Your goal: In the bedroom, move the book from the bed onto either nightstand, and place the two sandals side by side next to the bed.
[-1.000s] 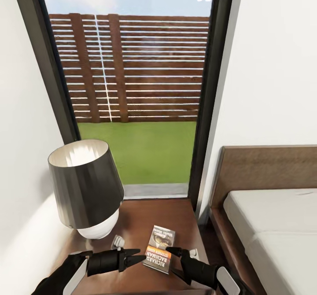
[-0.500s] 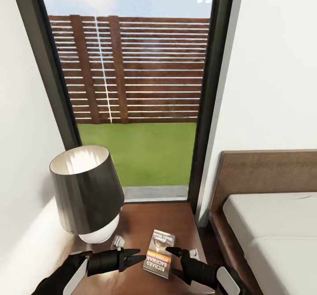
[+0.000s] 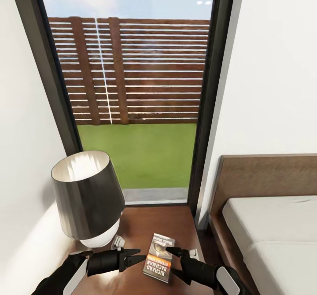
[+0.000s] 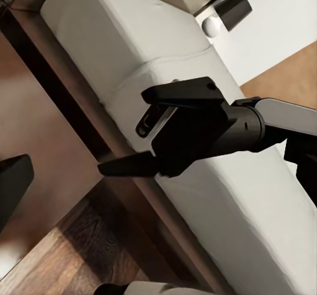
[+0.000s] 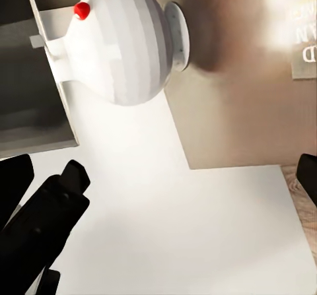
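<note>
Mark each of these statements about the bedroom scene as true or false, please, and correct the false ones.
1. The book lies on the nightstand. True.
2. The lamp stands on the bed. False: it stands on the nightstand, left of the book in the head view.
3. The right gripper is shut on the book. False: its fingers are spread open, and one finger lies over the book's edge without clamping it.
4. The left gripper is beside the book, at its left in the head view, and holds nothing. True.
5. The book's cover faces down. False: the cover with the lettering faces up.
</note>
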### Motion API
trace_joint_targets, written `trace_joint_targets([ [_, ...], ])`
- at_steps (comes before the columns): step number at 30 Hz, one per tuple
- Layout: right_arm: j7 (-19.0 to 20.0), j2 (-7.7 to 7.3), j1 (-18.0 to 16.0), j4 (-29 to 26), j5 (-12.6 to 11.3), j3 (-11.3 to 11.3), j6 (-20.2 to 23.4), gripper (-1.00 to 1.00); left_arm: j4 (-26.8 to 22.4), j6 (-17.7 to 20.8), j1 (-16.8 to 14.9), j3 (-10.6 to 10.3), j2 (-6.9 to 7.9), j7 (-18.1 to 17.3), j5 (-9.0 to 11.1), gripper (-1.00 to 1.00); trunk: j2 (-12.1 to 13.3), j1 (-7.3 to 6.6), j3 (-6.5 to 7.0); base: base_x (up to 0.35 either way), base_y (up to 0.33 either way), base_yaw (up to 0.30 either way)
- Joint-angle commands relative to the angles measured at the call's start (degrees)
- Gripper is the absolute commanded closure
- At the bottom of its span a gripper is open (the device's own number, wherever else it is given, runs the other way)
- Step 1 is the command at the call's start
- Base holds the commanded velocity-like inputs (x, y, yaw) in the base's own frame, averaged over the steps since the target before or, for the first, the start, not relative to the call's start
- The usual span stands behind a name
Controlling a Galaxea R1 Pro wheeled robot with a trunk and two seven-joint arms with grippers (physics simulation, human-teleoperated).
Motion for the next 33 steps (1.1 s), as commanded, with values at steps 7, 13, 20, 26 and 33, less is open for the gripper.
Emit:
trace_joint_targets([
  [7, 0.02, 0.04, -0.03, 0.01, 0.09, -0.22, 0.26, -1.0, -0.01, 0.61, -0.04, -0.3, 0.07, 0.01, 0.57, -1.0, 2.8, -1.55, 1.21, 0.0, 0.0, 0.0],
  [13, 0.05, 0.02, -0.03, 0.01, 0.09, -0.1, 0.19, -1.0, 0.22, 0.61, -0.04, -0.29, 0.1, 0.01, 0.56, -1.0, 5.2, -2.87, 2.28, 0.0, 0.0, 0.0],
  [20, -0.02, -0.27, -0.02, 0.11, 0.43, -0.13, -0.67, -1.0, 1.51, 0.59, -0.04, -0.2, 0.09, 0.26, 0.56, -1.0, 8.01, -4.41, 3.54, 0.0, 0.0, 0.0],
  [26, -0.02, -0.63, 0.03, 0.9, 0.71, -0.02, -7.08, -1.0, 1.85, 0.34, -0.04, -0.34, -1.06, 7.84, 0.51, -1.0, 10.42, -5.72, 4.62, 0.0, 0.0, 0.0],
  [33, 0.0, -3.57, 0.17, 1.15, 0.78, 0.09, -11.02, -1.0, 2.06, -1.11, -0.04, -0.44, -2.18, 20.48, 0.45, -1.0, 13.22, -7.26, 5.87, 0.0, 0.0, 0.0],
])
